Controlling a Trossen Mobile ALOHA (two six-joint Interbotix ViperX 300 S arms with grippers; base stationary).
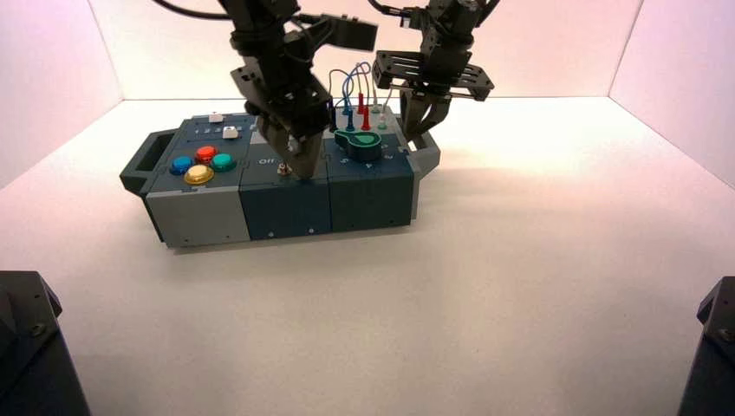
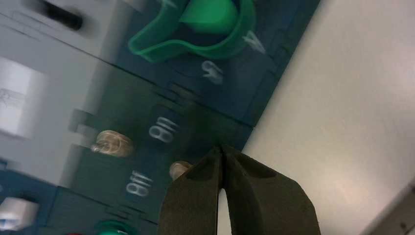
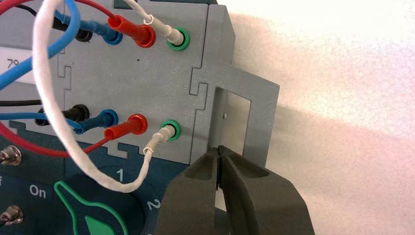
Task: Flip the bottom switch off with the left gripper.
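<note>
Mostly blurred, my left wrist view smears the 2 metal toggle switches; the bottom switch (image 2: 179, 169) sits half hidden behind my fingers (image 2: 195, 196), so I cannot tell its lever position. My left gripper (image 1: 301, 165) has its 2 thick dark wedge fingers pressed together, tips meeting in a point just beside that switch on the dark blue middle panel of the box (image 1: 286, 208), near its front edge. From above, the switch (image 1: 282, 171) shows as a small silvery stub right by the fingertips; whether they touch is unclear. The upper switch (image 2: 112, 143) is a blurred brassy blob. My left arm comes down steeply from behind, its bulky body covering part of the grey panel. The green knob (image 1: 358, 144) is glossy plastic, teardrop shaped. 4 round domed buttons (image 1: 202, 162) sit on the box's left section. My right gripper (image 3: 220, 161) is parked at the box's right rear corner, fingers closed, tips at the grey handle cutout (image 3: 235, 117), beside the red, blue and white wires (image 1: 360, 91).
</note>
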